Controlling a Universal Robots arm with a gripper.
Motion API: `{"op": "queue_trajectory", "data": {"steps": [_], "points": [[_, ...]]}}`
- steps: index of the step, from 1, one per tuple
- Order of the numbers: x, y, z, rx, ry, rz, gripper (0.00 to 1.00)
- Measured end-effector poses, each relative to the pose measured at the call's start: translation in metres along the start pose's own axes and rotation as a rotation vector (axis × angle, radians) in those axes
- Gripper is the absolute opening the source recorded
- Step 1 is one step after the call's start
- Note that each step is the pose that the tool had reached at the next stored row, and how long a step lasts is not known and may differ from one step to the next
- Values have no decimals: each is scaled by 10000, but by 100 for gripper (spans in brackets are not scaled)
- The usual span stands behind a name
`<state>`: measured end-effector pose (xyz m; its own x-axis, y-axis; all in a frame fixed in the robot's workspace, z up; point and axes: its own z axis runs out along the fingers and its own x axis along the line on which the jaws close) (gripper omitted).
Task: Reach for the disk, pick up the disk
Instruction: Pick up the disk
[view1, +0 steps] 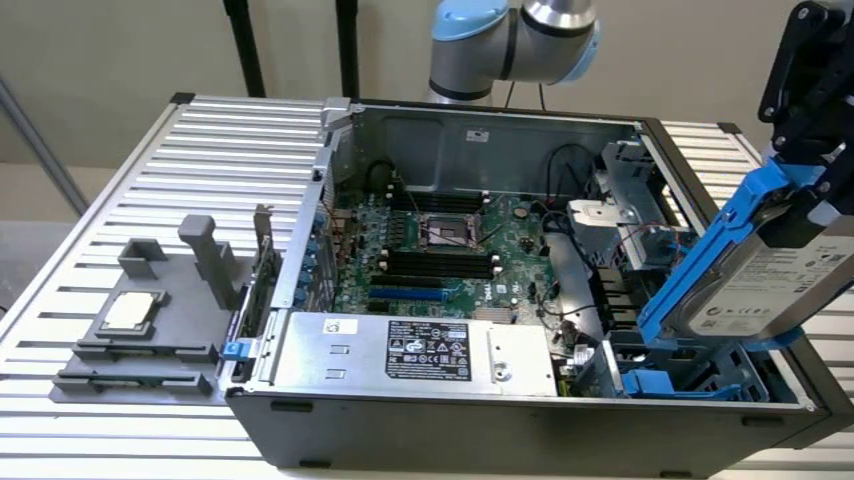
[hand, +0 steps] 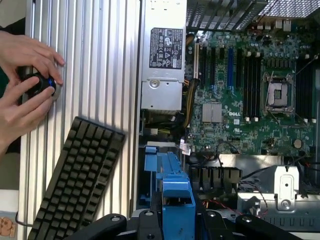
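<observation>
Exterior view: the gripper is clamped on the disk, already lifted out above the computer case at its right front corner, tilted. So I'd say the pick-up is basically done.

Wrist view: the disk's blue bracket sits between the fingers, and a person's hands are by a keyboard on the table.

The disk has a smooth silver-grey metal face with a white paper label, framed by a glossy blue plastic bracket. The table is ribbed, matt pale metal. The keyboard is matt black plastic. The case wall is dull grey metal.
</observation>
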<state>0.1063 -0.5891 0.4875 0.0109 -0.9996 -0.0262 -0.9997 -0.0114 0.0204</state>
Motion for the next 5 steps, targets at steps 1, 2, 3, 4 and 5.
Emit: {"op": "queue_trajectory", "data": {"steps": [1, 2, 3, 4, 5], "points": [[0, 0, 0, -1, 0, 1, 33], [0, -1, -1, -2, 1, -1, 33], [0, -1, 0, -4, 0, -1, 33], [0, 0, 0, -4, 0, -1, 33], [0, -1, 0, -5, 1, -1, 33]]}}
